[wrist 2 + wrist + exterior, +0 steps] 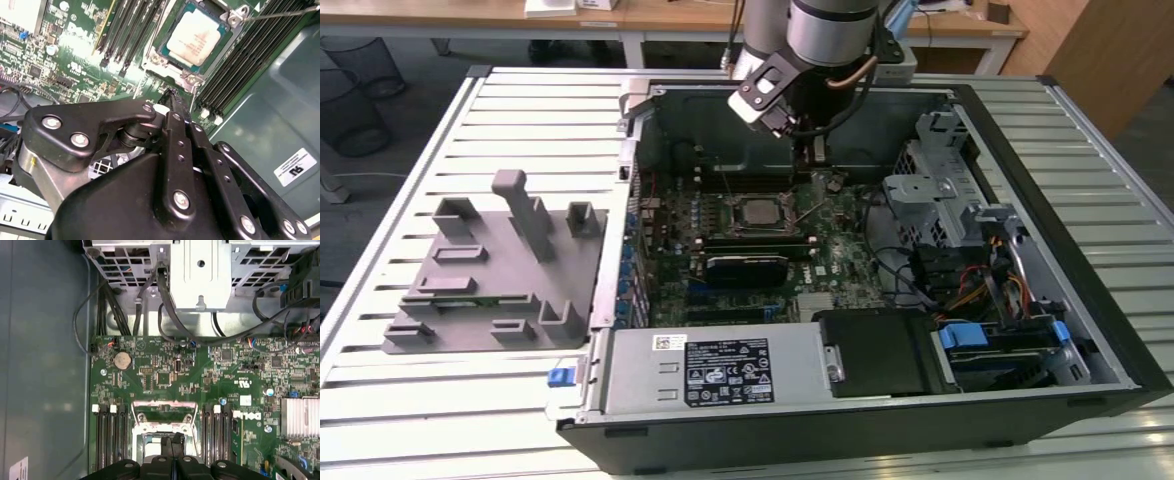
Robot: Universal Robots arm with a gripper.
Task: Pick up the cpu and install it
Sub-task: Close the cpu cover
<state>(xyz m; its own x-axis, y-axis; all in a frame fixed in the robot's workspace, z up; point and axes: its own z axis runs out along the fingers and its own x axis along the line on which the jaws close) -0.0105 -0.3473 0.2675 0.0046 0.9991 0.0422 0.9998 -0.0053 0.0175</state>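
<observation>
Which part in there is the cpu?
Look inside the open computer case, at the green circuit board. Near its middle, a metal-framed socket holds the cpu: a flat, smooth silvery square between rows of long dark slots.

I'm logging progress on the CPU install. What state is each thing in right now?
cpu, lying flat in the motherboard socket, not held by the hand.
hand, shut, holding nothing, tip close to the socket.
computer case, lying on its side, side panel off, inside exposed.
memory slots, appear empty.
</observation>
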